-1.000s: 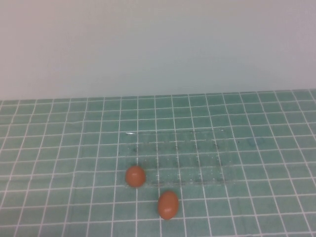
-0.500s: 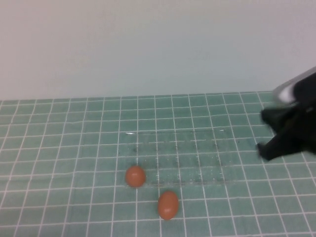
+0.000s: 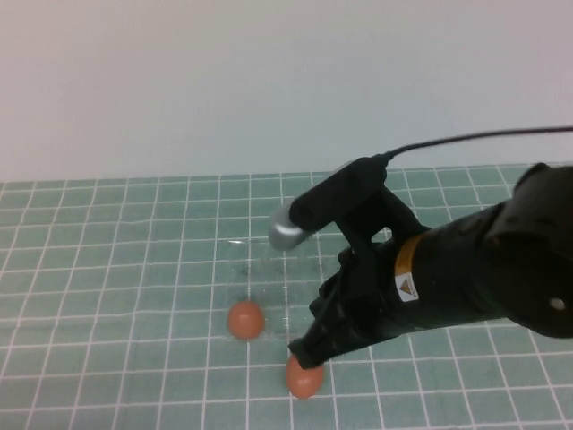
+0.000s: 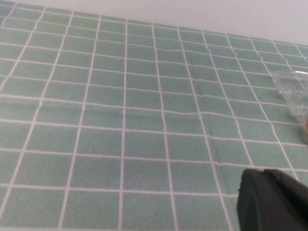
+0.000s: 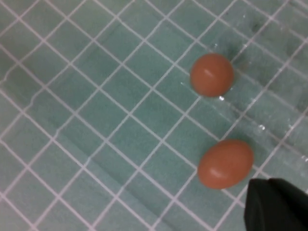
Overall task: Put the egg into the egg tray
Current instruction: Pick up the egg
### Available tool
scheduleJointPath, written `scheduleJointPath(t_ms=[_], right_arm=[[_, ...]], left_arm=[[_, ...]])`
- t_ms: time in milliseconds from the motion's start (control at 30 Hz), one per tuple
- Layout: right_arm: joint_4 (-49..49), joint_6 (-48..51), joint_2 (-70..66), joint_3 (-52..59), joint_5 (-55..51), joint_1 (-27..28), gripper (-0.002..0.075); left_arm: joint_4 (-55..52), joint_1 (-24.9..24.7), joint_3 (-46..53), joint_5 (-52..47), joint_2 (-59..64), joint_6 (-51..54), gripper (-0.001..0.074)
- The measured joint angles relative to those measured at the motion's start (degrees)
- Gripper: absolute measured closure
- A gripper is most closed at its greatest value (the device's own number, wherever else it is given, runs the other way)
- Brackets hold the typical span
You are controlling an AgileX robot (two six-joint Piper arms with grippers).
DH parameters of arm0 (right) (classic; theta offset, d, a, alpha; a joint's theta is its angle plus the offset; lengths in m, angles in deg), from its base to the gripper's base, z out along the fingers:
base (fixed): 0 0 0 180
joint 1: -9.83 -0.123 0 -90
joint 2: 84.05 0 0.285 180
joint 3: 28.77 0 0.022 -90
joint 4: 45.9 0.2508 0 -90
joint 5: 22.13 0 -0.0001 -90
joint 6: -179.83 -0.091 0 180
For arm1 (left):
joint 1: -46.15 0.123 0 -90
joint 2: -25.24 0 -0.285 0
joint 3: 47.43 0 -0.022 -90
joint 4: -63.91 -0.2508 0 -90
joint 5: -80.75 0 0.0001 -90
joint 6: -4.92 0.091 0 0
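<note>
My right gripper (image 3: 309, 356) hovers high over the egg (image 3: 304, 380) on the surface (image 3: 107, 296); my fingers are shut. Only my wrist view shows the egg whole (image 5: 225, 163), the second egg (image 5: 211, 74) at 12 o'clock, the egg tray (image 5: 274, 91) beside. My left gripper (image 4: 272, 202) is parked.

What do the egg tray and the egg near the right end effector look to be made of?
The egg tray looks like thin clear plastic: the grid shows through it, with small glints. The egg is smooth and orange-brown with a soft highlight; real shell or a plastic dummy, I cannot tell. The right end effector hangs high above it; the left end effector is parked away over the cloth.
</note>
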Motion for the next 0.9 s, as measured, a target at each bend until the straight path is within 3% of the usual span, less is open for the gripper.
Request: scheduleJointPath(t_ms=[233, 400, 467, 700, 900], right_arm=[[2.2, -15.0, -3.4, -2.2, -3.3, 1.4, 0.0727], [1.9, -20.2, -6.9, -2.2, -2.9, 1.8, 0.0712], [1.9, -21.0, -8.3, -2.2, -2.4, 1.8, 0.0664], [1.8, -24.9, -12.6, -2.2, -0.8, 1.8, 0.0349], [2.5, -25.5, -16.7, -4.1, 0.9, 1.8, 0.0300]], left_arm=[[0.0, 0.0, 0.0, 0.0, 0.0, 0.0, 0.0736], [0.0, 0.0, 0.0, 0.0, 0.0, 0.0, 0.0736], [0.0, 0.0, 0.0, 0.0, 0.0, 0.0, 0.0736], [0.0, 0.0, 0.0, 0.0, 0.0, 0.0, 0.0736], [0.0, 0.0, 0.0, 0.0, 0.0, 0.0, 0.0736]])
